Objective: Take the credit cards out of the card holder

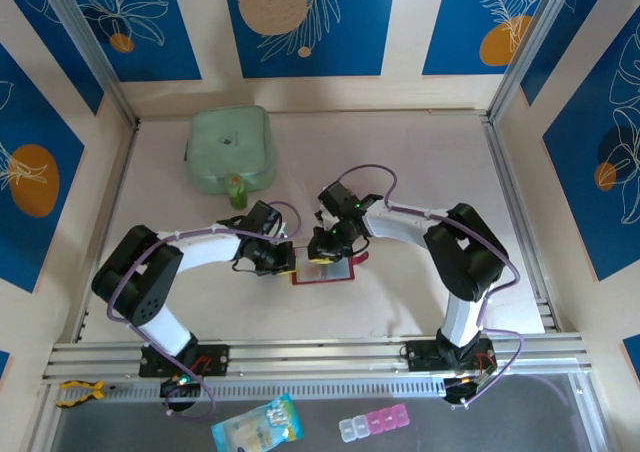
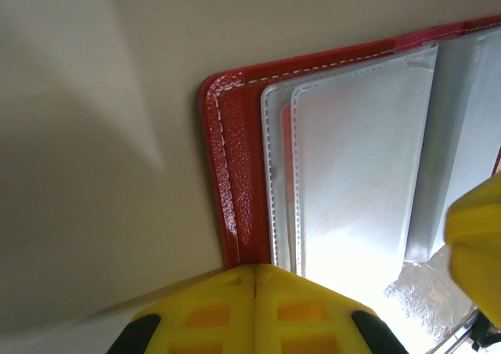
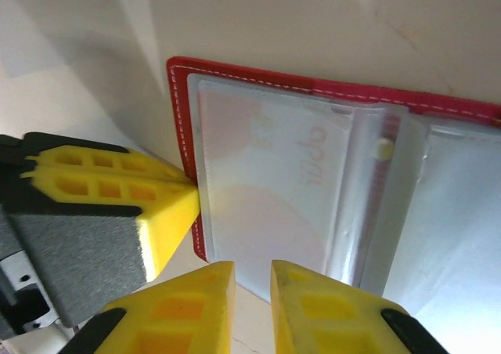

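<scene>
Pale table [image 1: 420, 162]: card holder [image 1: 322, 272] lies open at centre, between arms. Left gripper [image 2: 254, 279] closed, tips against holder's edge, likely steadying it. Right gripper [image 3: 252, 283] narrowly parted at clear sleeve [image 3: 235, 244]; credit cards [image 3: 266, 158] not yet out.

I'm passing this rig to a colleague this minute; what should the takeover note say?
The left end effector is shut, its tip against an outer edge of the card holder.
The right end effector has its fingers narrowly apart at the near edge of a clear sleeve; whether it grips the sleeve is unclear.
The card holder lies open on the table, and a pale printed credit card sits inside that sleeve.
Done: holder opened.
Left: draw the cards out of the sleeves.
</scene>
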Controlling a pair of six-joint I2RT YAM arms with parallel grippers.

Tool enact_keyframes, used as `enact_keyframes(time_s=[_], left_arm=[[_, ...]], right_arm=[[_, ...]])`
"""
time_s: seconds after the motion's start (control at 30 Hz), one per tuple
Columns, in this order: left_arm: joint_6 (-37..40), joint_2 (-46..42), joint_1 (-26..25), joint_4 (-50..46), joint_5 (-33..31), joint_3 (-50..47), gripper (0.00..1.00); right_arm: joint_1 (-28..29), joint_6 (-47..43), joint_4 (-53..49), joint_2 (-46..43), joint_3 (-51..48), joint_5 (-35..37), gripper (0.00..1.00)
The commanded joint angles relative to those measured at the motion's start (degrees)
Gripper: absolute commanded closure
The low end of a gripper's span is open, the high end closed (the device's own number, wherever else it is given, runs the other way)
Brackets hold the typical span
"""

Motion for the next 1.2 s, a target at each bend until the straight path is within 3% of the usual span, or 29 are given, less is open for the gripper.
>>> enact_keyframes(time_s=[0.0,0.27,0.7,1.17], left_arm=[[0.59,0.55,0.55,-0.09,-0.36,-1.10,0.99],[0.68,0.65,0.59,-0.19,-0.35,-1.10,0.99],[0.92,0.90,0.67,-0.76,-0.53,-1.02,0.99],[1.04,-2.51,0.75,-3.41,-1.75,1.83,0.95]], right_arm=[[0.49,1.10,0.27,1.33,1.42,-1.66,0.81],[0.67,1.05,0.71,3.82,1.77,-2.68,0.82],[-0.72,-1.74,-5.20,3.14,1.25,3.14,0.82],[-5.49,-5.73,6.07,1.98,-6.99,-9.95,0.83]])
